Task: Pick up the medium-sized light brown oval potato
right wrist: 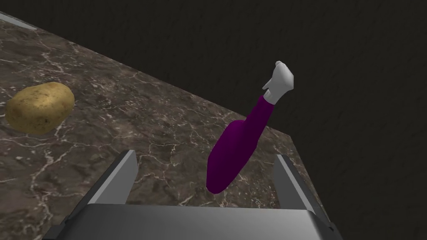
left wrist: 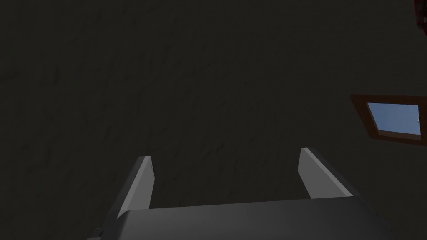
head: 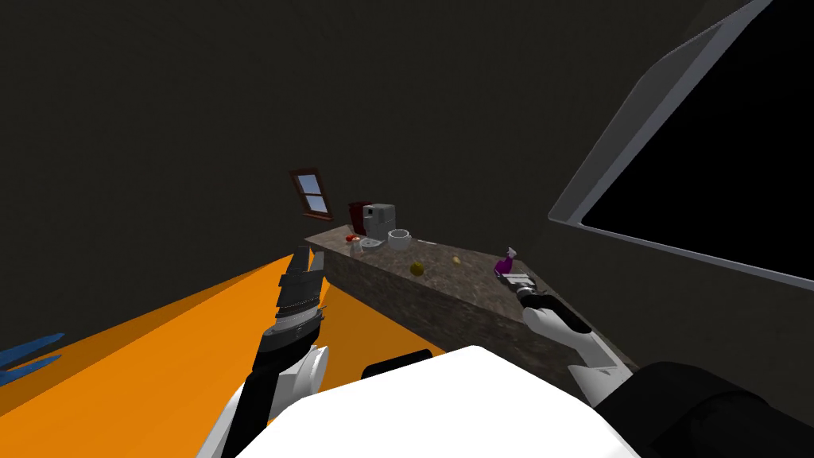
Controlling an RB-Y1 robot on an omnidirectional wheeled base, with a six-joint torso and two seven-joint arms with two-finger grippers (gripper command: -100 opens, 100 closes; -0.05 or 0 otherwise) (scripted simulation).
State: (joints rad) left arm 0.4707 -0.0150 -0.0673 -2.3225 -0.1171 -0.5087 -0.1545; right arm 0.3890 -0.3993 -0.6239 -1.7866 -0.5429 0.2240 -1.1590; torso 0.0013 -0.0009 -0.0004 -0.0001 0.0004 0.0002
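Observation:
The light brown oval potato [head: 456, 259] [right wrist: 40, 107] lies on a dark marbled counter [head: 465, 290] [right wrist: 137, 121]. My right gripper [head: 509, 277] [right wrist: 204, 155] hovers low over the counter's end, open and holding nothing. The potato lies apart from it, off beyond one finger. A purple spray bottle [head: 504, 262] [right wrist: 239, 146] with a white head stands just ahead of the gripper, in line with the gap between its fingers. My left gripper [head: 307, 254] [left wrist: 225, 152] is open and raised beside the counter's other end, facing a dark wall.
A yellow-green round fruit [head: 416, 269] sits near the counter's front edge. A grey machine [head: 378, 219], a white bowl [head: 399, 238], a dark red box [head: 358, 213] and a small red thing [head: 350, 237] crowd the far end. The orange floor [head: 159, 350] lies on the left.

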